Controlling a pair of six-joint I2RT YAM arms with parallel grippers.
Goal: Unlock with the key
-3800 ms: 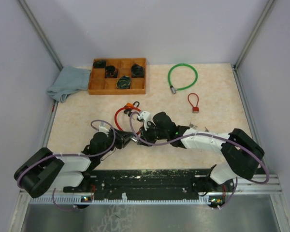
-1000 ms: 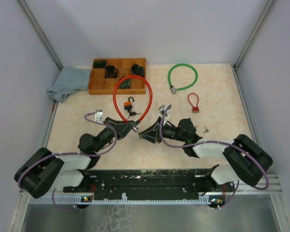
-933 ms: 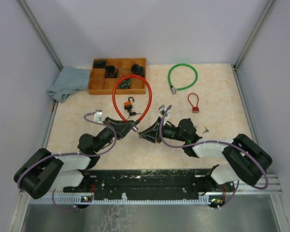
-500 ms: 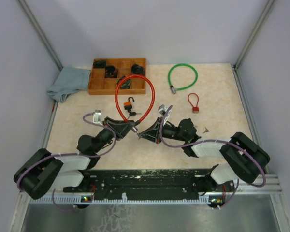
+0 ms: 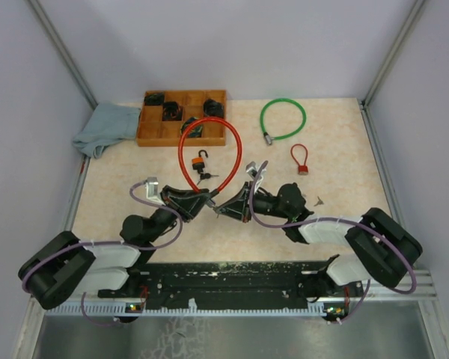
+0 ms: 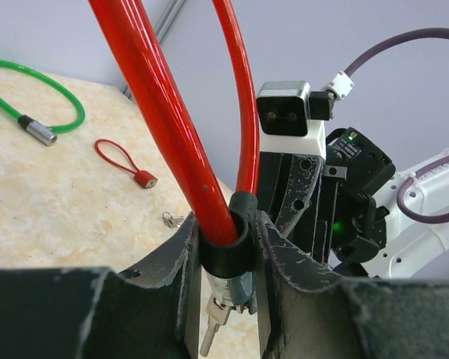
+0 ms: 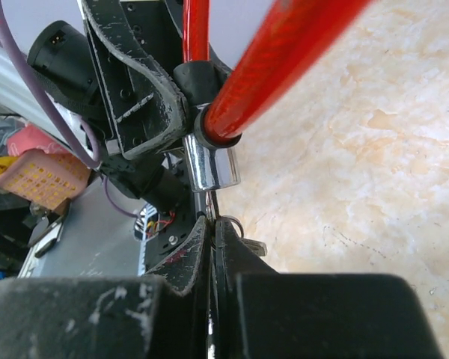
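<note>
**Between the 2 grippers: right jaws now closed on the key**

Top view: the left gripper [image 5: 200, 199] holds the cable lock [image 5: 181, 147] upright, its red loop rising beyond the jaws. The right gripper [image 5: 220, 208] meets it tip to tip. 1 second ago the right jaws stood part open, and now they are pressed together. I take that to mean the key is gripped and the turn can begin.

Left wrist view: the left jaws are part open and clamped on either side of the lock's black collar [image 6: 226, 239]. The key [image 6: 209, 334] hangs out of the lock's metal end, just below the collar and between the 2 fingers.

Right wrist view: the right jaws are fully together and pinch the thin key between their tips. Its ring [image 7: 236, 228] sits just beside them. The chrome barrel [image 7: 212, 166] lies straight ahead of the tips, very close. How deep the key sits in the barrel cannot be told.
</note>
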